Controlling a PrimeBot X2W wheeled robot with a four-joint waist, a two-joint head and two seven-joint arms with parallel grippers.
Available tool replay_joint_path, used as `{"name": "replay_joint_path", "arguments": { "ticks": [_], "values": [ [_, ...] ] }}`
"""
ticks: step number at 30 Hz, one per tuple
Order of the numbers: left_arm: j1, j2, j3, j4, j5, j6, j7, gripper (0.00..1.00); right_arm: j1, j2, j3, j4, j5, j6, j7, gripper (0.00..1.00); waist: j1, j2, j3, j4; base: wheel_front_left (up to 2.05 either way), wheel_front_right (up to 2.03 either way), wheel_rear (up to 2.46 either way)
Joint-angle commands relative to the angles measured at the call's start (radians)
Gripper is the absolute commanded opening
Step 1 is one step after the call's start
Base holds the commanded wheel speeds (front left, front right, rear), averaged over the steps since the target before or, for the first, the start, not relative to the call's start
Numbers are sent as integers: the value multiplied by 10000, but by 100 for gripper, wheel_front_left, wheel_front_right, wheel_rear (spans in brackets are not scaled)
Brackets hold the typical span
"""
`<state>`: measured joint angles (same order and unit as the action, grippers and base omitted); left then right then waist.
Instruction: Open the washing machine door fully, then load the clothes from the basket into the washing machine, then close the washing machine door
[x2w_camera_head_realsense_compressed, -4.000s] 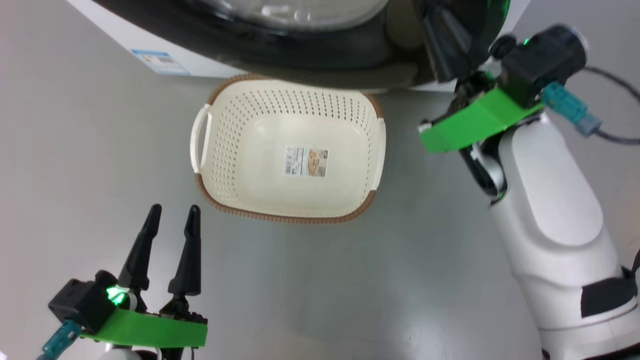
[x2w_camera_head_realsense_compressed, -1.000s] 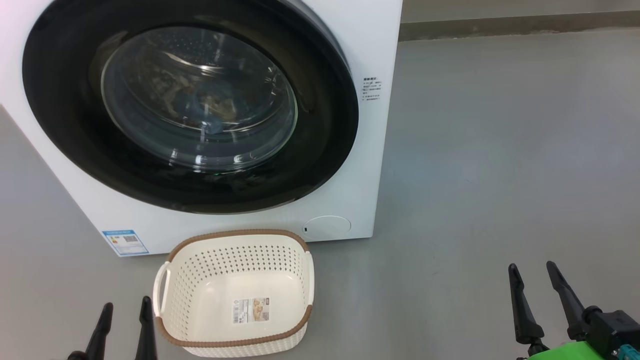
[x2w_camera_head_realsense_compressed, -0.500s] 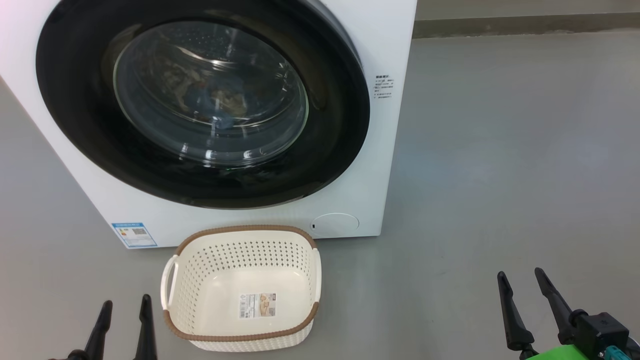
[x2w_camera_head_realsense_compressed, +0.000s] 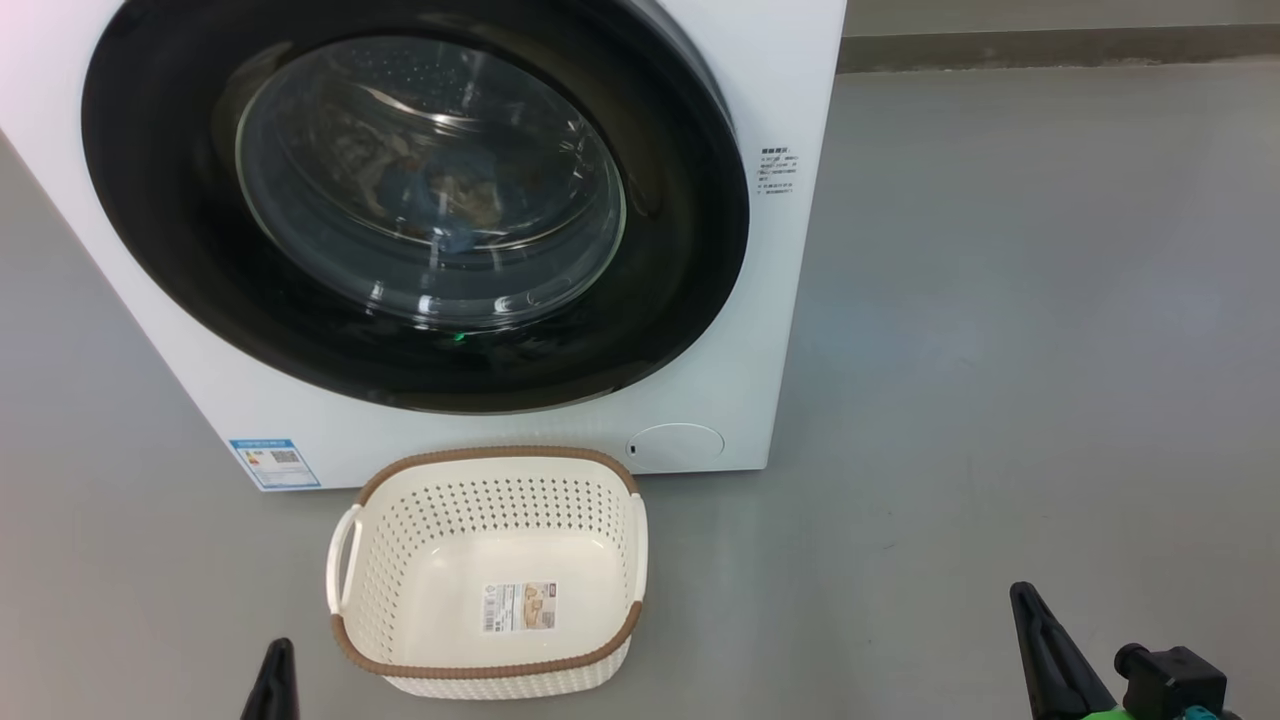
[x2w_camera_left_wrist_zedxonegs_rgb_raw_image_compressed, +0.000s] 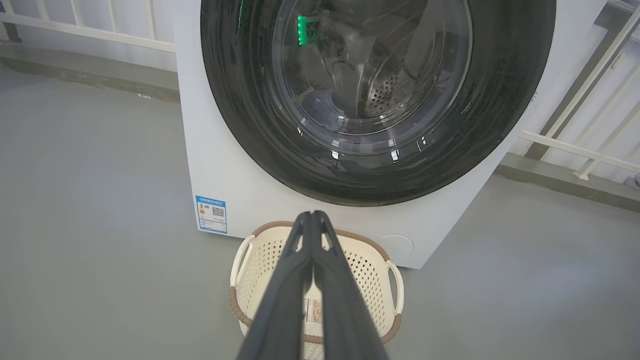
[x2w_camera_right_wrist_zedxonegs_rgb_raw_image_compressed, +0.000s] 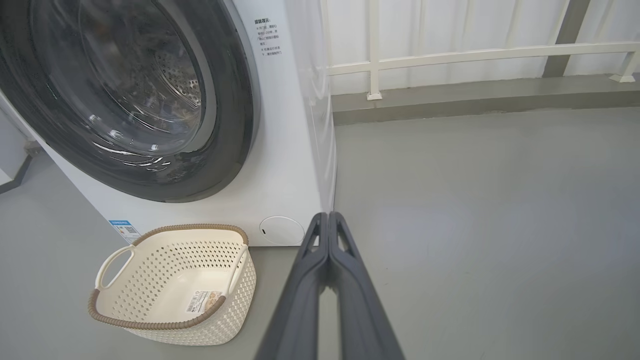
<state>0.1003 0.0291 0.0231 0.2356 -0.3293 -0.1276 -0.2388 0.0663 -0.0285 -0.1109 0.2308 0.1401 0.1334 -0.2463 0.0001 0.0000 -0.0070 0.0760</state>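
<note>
The washing machine (x2w_camera_head_realsense_compressed: 790, 330) faces me with the washing machine door (x2w_camera_head_realsense_compressed: 160, 300) flat against its front. Through the glass porthole I see blue and brown clothes (x2w_camera_head_realsense_compressed: 440, 205) in the drum. The basket (x2w_camera_head_realsense_compressed: 345, 640) sits on the floor just in front of the machine, with a paper label on its bottom and no clothes in it. My left gripper (x2w_camera_left_wrist_zedxonegs_rgb_raw_image_compressed: 312, 216) hovers short of the basket, shut with nothing in it; its dark tip (x2w_camera_head_realsense_compressed: 275, 660) pokes up at the bottom edge. My right gripper (x2w_camera_right_wrist_zedxonegs_rgb_raw_image_compressed: 328, 216) is shut too, low to the right of the basket (x2w_camera_right_wrist_zedxonegs_rgb_raw_image_compressed: 165, 325) and apart from it.
Open grey floor (x2w_camera_head_realsense_compressed: 1000, 350) stretches to the right of the machine. A white railing (x2w_camera_right_wrist_zedxonegs_rgb_raw_image_compressed: 450, 55) and a low kerb run behind it. A blue label (x2w_camera_head_realsense_compressed: 274, 463) and a round cover (x2w_camera_head_realsense_compressed: 676, 444) mark the machine's lower front.
Four seconds ago my right gripper was up at the door above the basket; it is now low. In the last second both grippers sank in the head view and their fingers came together.
</note>
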Motion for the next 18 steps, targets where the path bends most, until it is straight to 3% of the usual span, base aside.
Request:
{"name": "replay_joint_path", "arguments": {
  "ticks": [1,18],
  "values": [
    [-194,123,54,-198,-347,-1,60,0,-82,-18,-21,-217,459,-1,80,0,15,0,-9,-18,0,0,0],
    [-442,139,164,-162,-2014,-5,518,0,-297,-45,-7,-175,2361,-5,536,0,0,0,16,-117,0,0,0]
  ]
}}
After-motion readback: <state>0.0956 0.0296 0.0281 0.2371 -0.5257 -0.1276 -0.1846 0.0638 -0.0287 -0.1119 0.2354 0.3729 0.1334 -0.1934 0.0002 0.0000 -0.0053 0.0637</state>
